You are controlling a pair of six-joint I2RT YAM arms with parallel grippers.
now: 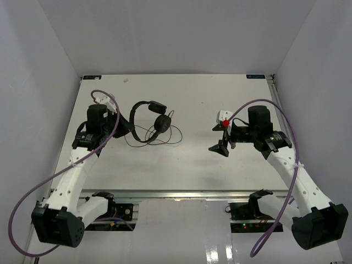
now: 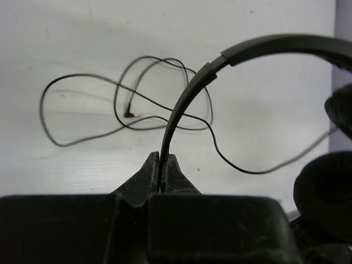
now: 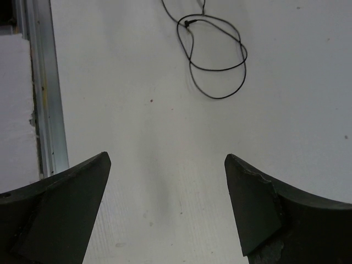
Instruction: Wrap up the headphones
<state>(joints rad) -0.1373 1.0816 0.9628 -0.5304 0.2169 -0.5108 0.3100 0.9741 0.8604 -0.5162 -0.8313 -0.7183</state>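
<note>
With the headband [image 2: 187, 99] of the headphones [image 1: 161, 123] clamped in the left gripper [image 2: 163, 159], the cord [image 3: 217, 98] should be taken near its plug [image 3: 187, 23] by the right gripper [image 3: 168, 158], jaws apart

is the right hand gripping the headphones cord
No, the right hand stands wide open and empty, and the cord lies looped on the table ahead of it.
</note>
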